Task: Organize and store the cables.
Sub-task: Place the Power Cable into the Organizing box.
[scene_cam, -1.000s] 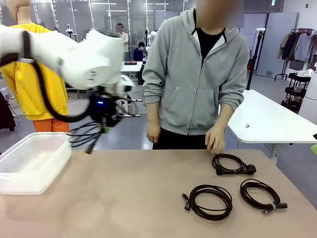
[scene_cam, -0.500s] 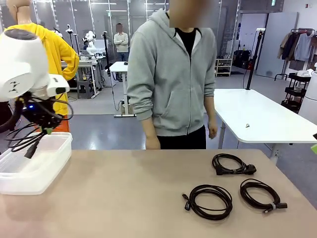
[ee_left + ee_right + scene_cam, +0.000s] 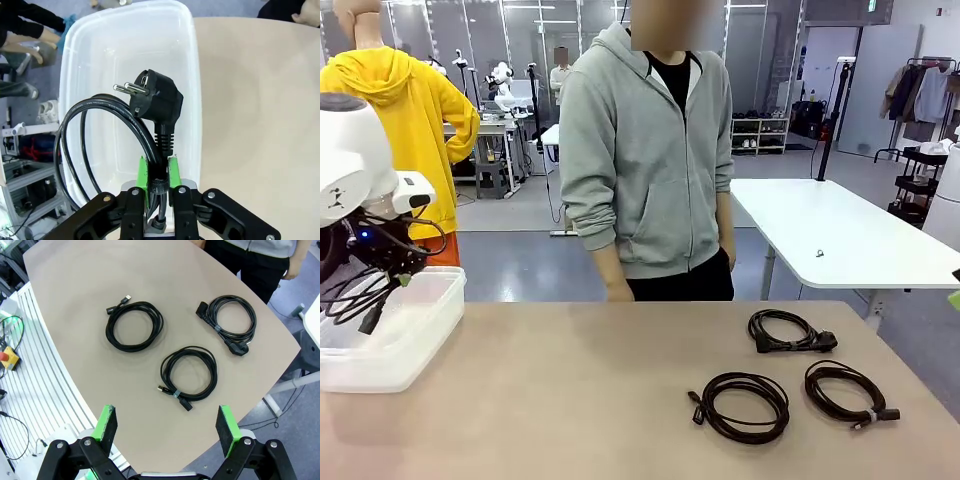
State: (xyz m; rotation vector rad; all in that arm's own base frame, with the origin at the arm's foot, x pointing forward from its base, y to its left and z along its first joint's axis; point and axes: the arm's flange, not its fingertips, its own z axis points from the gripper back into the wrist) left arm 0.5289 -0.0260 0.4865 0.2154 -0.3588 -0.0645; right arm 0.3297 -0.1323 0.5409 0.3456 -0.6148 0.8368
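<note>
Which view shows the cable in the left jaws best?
Left wrist view: the held cable is sharp and close, plug and loop hanging over the clear bin. Front view shows it small, dangling. Right wrist view looks at three table coils instead.

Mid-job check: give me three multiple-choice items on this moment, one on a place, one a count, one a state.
1. The cable in the left end effector is: A) over the clear bin B) on the floor C) in the person's hand.
2. Coiled cables lying on the table: A) one B) three C) five.
3. The right end effector is: A) shut on a cable B) open, empty C) shut, empty.
Key: 1 A, its plug hangs above the bin; 2 B, three black coils at the table's right; 3 B, green pads wide apart.
</note>
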